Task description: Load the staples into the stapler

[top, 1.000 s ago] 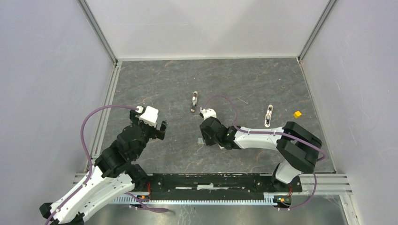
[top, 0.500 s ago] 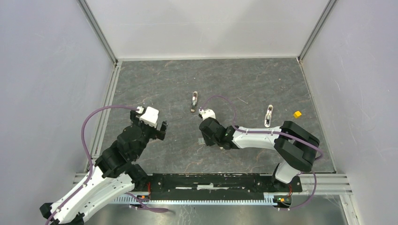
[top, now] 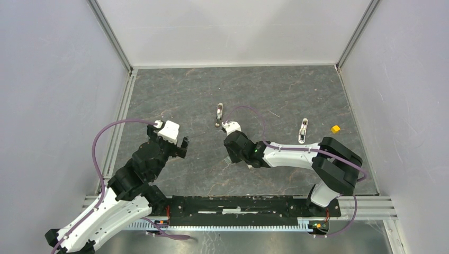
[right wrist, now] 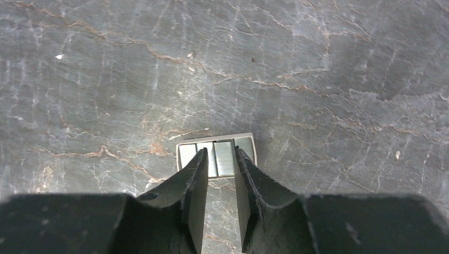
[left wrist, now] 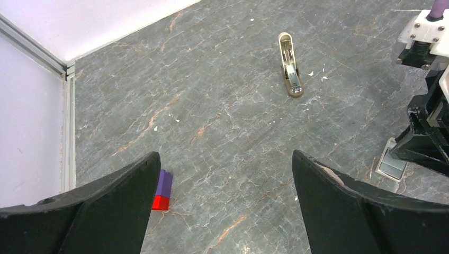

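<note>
The staples (right wrist: 223,157) are grey strips lying side by side in a small open white box on the table. My right gripper (right wrist: 221,153) points down at the box. Its jaws stand a narrow gap apart with the tips over the strips, and a strip shows between them. In the top view the right gripper (top: 231,156) partly hides the box. The box also shows in the left wrist view (left wrist: 392,166). A small beige stapler (top: 219,114) lies just beyond, and shows in the left wrist view (left wrist: 290,66). My left gripper (left wrist: 225,159) is wide open and empty, hovering to the left (top: 182,145).
A second small stapler (top: 303,130) and a yellow cube (top: 335,128) lie at the right. A purple-and-red brick (left wrist: 163,189) lies by my left finger. Metal rails and white walls edge the grey stone table (top: 275,90).
My right gripper has shifted slightly left and away from the base over the staple box. The left arm has not moved.
</note>
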You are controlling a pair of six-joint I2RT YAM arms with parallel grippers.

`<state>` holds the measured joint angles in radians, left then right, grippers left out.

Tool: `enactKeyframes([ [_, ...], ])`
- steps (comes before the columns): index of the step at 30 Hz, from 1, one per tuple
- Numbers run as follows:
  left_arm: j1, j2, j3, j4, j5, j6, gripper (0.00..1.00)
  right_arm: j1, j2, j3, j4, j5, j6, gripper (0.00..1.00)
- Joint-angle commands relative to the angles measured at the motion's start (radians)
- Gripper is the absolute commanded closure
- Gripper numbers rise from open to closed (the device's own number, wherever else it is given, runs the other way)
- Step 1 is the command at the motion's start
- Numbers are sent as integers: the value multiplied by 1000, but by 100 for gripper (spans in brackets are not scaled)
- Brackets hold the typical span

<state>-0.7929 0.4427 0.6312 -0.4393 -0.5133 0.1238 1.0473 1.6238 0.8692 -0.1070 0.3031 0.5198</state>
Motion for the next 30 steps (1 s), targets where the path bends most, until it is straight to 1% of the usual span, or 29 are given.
enactKeyframes([
  [1, 1, -10, -1, 46, 1, 39, 0, -8, -18, 10, 58, -62, -86, 69],
  [6, 1, -20, -3, 49, -2, 39, 0, -25, -16, 1, 59, -81, -111, 68],
  [10, 1, -24, -7, 52, -2, 40, 0, -37, -4, -14, 73, -125, -118, 64],
  [13, 1, -21, -7, 51, -2, 40, 0, -43, -4, -32, 90, -134, -116, 63],
  [19, 1, -14, -8, 53, -1, 42, 0, -52, -7, -51, 98, -134, -113, 67],
  [30, 1, -7, -11, 56, 2, 45, 0, -64, -11, -77, 141, -186, -101, 67],
])
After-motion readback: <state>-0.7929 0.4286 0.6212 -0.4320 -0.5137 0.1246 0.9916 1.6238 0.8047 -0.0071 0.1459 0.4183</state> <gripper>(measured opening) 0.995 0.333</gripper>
